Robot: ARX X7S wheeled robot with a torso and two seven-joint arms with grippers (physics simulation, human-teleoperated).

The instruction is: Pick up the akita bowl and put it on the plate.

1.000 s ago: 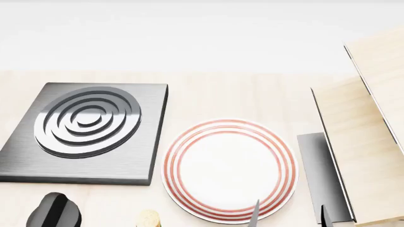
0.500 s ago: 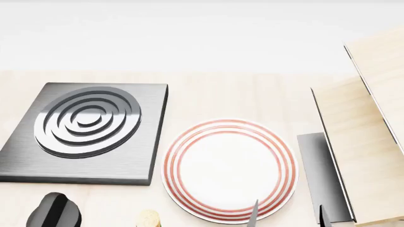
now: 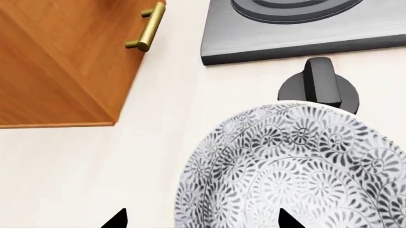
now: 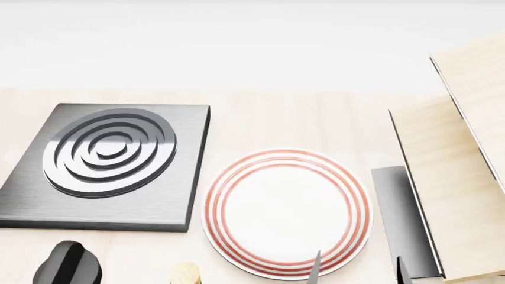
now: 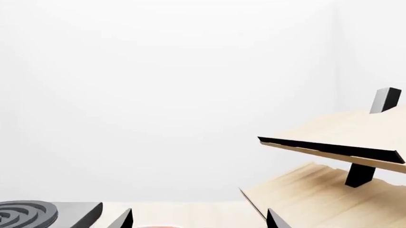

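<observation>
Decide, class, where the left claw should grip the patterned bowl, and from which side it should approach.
Grip the akita bowl by its rim, one finger inside and one outside, coming from above. It is deep and round, probably too wide to span, and sits upright on the counter. The left claw already sits astride the near rim.

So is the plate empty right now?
Empty. In the head view the plate shows bare white inside its red rings; the bowl appears only in the left wrist view, beside the knob.

Right gripper [image 4: 358, 269]: two dark fingertips poke up at head view's bottom edge, set apart, jaws spread. Left gripper [image 3: 199, 219]: only two dark tips in its wrist view, well apart. Arms unseen.
</observation>
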